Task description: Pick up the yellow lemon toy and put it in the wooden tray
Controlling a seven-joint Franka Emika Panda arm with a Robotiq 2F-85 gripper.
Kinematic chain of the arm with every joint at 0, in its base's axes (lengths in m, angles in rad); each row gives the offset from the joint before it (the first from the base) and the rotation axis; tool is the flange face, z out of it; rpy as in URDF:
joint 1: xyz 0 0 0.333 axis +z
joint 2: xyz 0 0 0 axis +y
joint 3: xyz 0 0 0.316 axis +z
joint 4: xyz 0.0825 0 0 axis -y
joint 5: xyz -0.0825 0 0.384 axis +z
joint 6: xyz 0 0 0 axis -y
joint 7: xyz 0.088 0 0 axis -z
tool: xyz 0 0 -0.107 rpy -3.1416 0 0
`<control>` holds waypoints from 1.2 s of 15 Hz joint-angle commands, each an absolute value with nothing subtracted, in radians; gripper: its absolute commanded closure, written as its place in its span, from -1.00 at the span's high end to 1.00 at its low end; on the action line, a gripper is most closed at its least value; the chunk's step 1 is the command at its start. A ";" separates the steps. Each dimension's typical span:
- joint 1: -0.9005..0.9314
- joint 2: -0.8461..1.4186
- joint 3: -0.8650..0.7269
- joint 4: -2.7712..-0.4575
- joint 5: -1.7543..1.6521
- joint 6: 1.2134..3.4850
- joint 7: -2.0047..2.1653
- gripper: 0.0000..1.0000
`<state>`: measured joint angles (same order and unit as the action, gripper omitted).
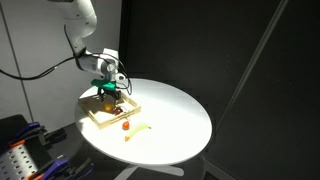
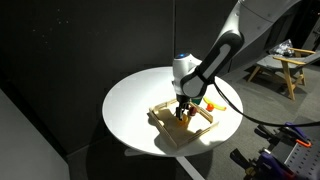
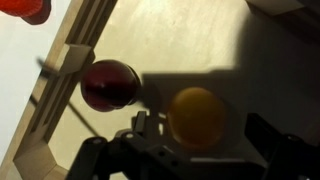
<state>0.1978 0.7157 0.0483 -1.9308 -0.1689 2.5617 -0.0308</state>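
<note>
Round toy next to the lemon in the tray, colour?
Dark red round toy; wrist view shows best.

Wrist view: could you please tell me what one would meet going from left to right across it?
Red toy on the white table at the top corner → rim of the wooden tray → dark red round toy inside the tray → yellow lemon toy inside the tray.
</note>
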 commanded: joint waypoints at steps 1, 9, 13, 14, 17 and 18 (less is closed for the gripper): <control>0.190 0.701 0.052 -1.924 -0.178 2.540 -0.049 1.00; 0.188 0.623 0.053 -1.950 -0.176 2.463 -0.043 1.00; 0.191 0.565 0.046 -1.966 -0.179 2.417 -0.023 1.00; 0.192 0.549 0.042 -1.972 -0.180 2.411 -0.014 1.00; 0.193 0.506 0.025 -1.991 -0.187 2.401 0.018 1.00; 0.192 0.491 0.018 -2.000 -0.187 2.402 0.032 1.00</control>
<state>0.1962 0.5611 0.0325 -1.9499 -0.1689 2.4192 -0.0163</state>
